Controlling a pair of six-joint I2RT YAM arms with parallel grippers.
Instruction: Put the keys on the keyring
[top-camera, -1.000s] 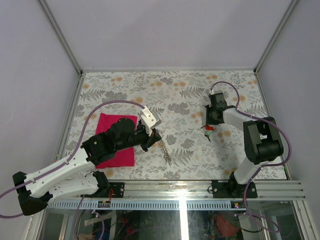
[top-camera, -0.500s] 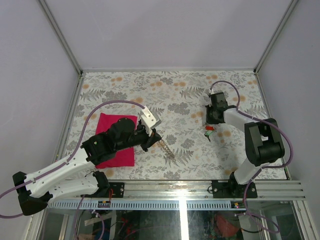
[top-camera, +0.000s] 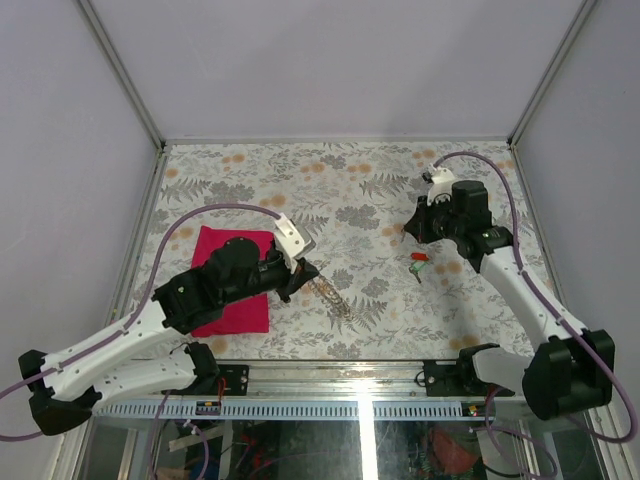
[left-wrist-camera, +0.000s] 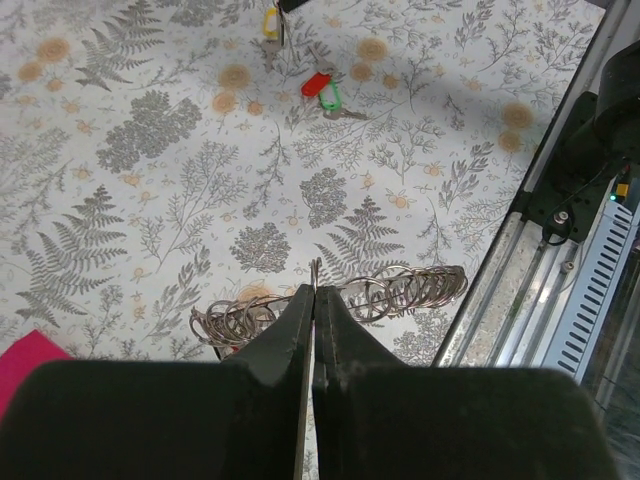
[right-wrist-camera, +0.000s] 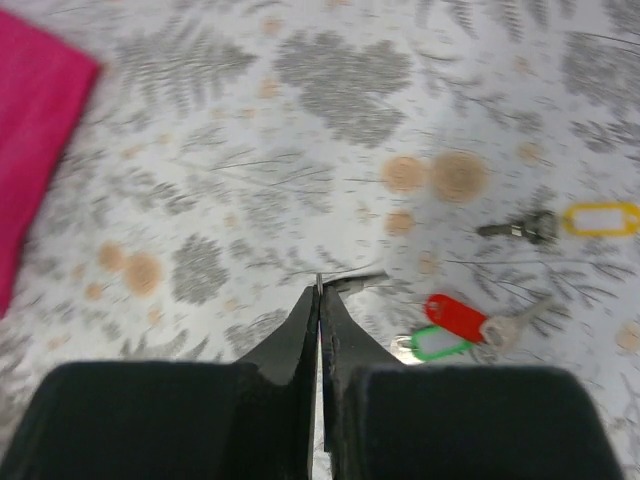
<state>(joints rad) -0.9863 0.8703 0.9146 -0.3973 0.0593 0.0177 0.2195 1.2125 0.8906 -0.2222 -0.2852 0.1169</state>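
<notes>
Floral tabletop (left-wrist-camera: 150, 200); left tool (left-wrist-camera: 314, 292) fully closed on keyring (left-wrist-camera: 405, 292).

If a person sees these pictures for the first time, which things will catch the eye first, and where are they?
The magenta cloth at the left of the table stands out most, partly under the left arm. Beside it, the left claw is shut on the silver keyring chain. Further right, keys with red and green tags lie near the right claw.
</notes>
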